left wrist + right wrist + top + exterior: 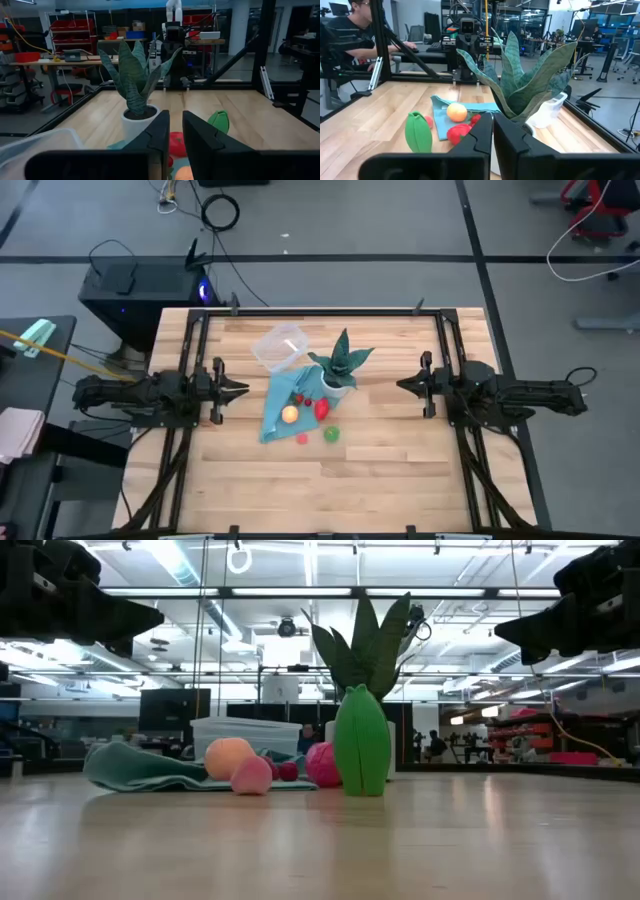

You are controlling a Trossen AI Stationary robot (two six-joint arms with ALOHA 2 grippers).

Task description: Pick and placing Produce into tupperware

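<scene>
1. Judged from the layout, no pick has begun: the left gripper (243,389) and right gripper (402,385) hang at the sides, fingers nearly pressed together, holding nothing.
2. The produce lies mid-surface: orange fruit (290,414) and red fruit (322,409) on the teal cloth (277,401), green fruit (331,434) just off it.
3. The tupperware (279,347) sits empty behind the cloth.
4. The next move calls for spreading fingers over one fruit; the potted plant (340,365) crowds the red fruit.

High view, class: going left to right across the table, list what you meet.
Left tool → tupperware → orange fruit → green fruit → right tool.
</scene>
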